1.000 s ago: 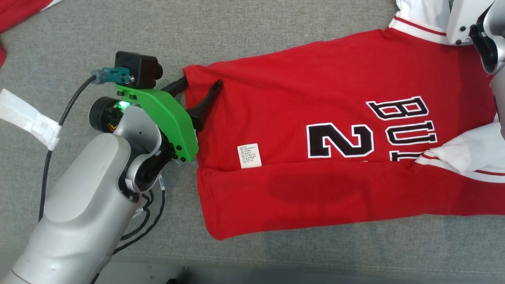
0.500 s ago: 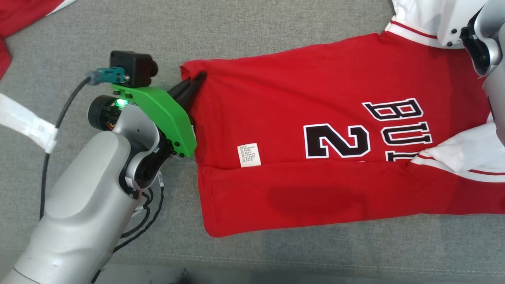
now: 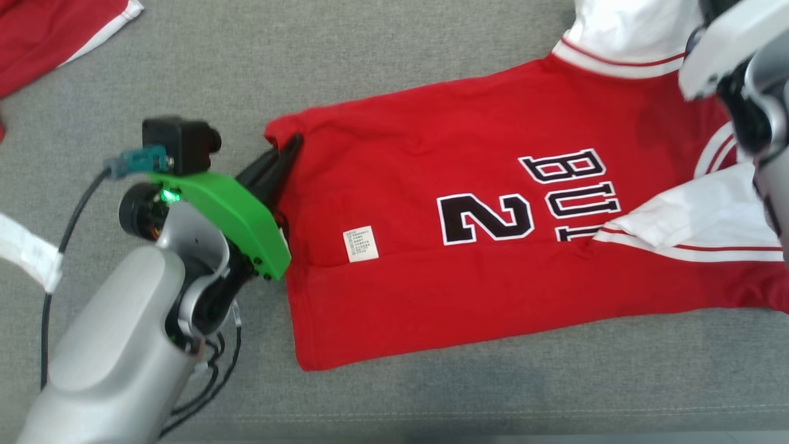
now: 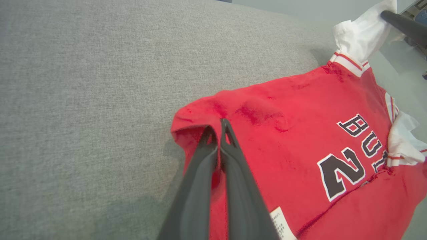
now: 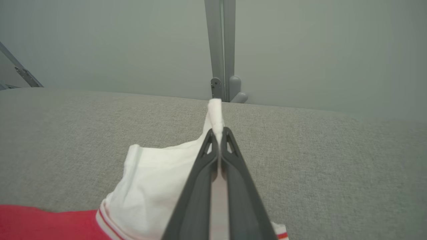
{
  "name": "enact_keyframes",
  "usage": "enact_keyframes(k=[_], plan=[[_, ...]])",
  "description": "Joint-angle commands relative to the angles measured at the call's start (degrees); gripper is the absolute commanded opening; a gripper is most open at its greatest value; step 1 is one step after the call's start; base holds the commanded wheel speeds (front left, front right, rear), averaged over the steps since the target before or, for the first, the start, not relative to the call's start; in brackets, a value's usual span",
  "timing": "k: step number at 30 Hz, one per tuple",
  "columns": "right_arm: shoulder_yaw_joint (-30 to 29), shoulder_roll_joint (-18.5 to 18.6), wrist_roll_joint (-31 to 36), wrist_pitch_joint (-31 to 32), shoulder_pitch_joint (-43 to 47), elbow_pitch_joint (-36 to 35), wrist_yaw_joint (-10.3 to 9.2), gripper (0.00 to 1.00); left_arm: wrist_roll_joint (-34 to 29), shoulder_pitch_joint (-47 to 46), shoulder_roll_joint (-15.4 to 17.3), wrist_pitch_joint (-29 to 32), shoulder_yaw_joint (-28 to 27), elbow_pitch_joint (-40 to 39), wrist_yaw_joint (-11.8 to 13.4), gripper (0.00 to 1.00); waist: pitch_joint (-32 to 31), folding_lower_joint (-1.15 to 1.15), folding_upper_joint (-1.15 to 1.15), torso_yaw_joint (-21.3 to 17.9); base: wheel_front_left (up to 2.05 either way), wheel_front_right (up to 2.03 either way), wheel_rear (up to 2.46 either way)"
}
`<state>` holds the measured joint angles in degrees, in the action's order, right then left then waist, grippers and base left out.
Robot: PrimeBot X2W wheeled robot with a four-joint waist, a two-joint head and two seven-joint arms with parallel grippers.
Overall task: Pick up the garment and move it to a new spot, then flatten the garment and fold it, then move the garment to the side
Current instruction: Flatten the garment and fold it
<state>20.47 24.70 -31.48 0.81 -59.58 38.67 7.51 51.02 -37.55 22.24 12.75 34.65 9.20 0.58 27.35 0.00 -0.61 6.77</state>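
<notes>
one garment, a red jersey with black lettering, two white sleeves and one white care label, lay spread from the middle toward 3 o'clock of the head view, with a long band folded over along its 6 o'clock side. two grippers held it. the left gripper, at the jersey's 9 o'clock end, had its jaws pressed together on the red hem corner, with cloth pinched between the dark fingers. the right gripper had its jaws closed on a tip of white sleeve at the 1 o'clock end. one other red cloth lay at the 10 o'clock corner and one white strip at 9 o'clock. all of it rested on one grey woven surface; beyond it stood a pale grey wall with one metal post.
</notes>
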Motion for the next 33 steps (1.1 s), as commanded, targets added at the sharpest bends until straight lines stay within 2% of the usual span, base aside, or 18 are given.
enact_keyframes(k=[1,8,12,18,24,25,26,27,28,29,30,33], plan=[[0.64,0.6,-1.9,-0.46,4.52,-2.48,-0.03,0.0,0.85,2.74,0.91,-0.67,-0.17,-1.53,0.7,0.0,-2.87,0.0,0.61,-2.16,0.0,0.0,0.0],[-0.62,2.12,-6.3,-0.12,20.36,-15.16,-0.03,0.0,3.08,14.73,5.42,-1.36,-1.99,-11.44,4.92,0.0,-6.45,0.0,0.61,-6.34,0.0,0.0,0.0],[-4.63,1.23,-6.34,0.35,28.57,-20.69,-0.03,0.0,5.84,22.63,6.83,-1.82,-3.06,-16.41,7.59,0.0,-7.46,0.0,0.61,-8.1,0.0,0.0,0.0],[-10.14,-1.12,-5.26,1.03,34.89,-24.77,-0.03,0.0,7.08,26.49,6.11,-2.67,-2.81,-16.61,8.87,0.0,-8.53,0.0,0.61,-8.72,0.0,0.0,0.0],[-12.08,-3.92,-3.91,2.67,39.19,-26.02,-0.03,0.0,7.68,28.01,6.34,-2.76,-2.85,-15.48,9.37,0.0,-8.67,0.0,0.61,-8.93,0.0,0.0,0.0],[-12.42,-4.25,-3.39,3.01,39.58,-25.5,-0.03,0.04,7.77,28.16,6.4,-2.63,-2.86,-15.19,9.47,0.0,-8.62,0.0,0.61,-8.94,0.0,0.0,0.0],[-12.45,-4.33,-2.6,3.45,39.91,-24.97,-0.03,0.49,7.64,28.31,6.51,-2.63,-2.87,-14.9,9.66,0.0,-8.61,0.0,0.61,-8.94,0.0,0.0,0.0],[-12.41,-4.3,-1.66,3.81,40.04,-24.57,-0.03,1.0,7.38,28.49,6.61,-2.7,-2.86,-14.55,9.89,0.03,-8.6,0.0,0.61,-8.95,0.0,0.0,0.0],[-12.56,-4.28,-0.8,4.07,40.05,-24.19,-0.03,1.0,7.06,28.68,6.71,-2.72,-2.69,-14.19,10.09,0.28,-8.62,0.0,0.61,-8.95,0.0,0.0,0.0],[-12.5,-4.04,-0.12,4.57,40.06,-24.02,-0.03,1.0,6.73,28.83,6.87,-2.96,-2.63,-13.89,10.31,0.86,-8.67,0.0,0.61,-8.92,0.0,0.0,0.0],[-12.4,-3.79,0.39,5.02,40.04,-24.05,-0.03,1.0,6.21,29.04,7.15,-3.46,-2.76,-13.58,10.61,1.0,-8.75,0.0,0.61,-8.92,0.0,0.0,0.0],[-12.21,-2.64,-0.17,7.39,39.76,-25.73,-0.03,1.0,4.58,30.2,7.78,-5.82,-2.79,-13.97,9.69,1.0,-9.1,0.0,0.61,-9.21,0.0,0.0,0.0]])
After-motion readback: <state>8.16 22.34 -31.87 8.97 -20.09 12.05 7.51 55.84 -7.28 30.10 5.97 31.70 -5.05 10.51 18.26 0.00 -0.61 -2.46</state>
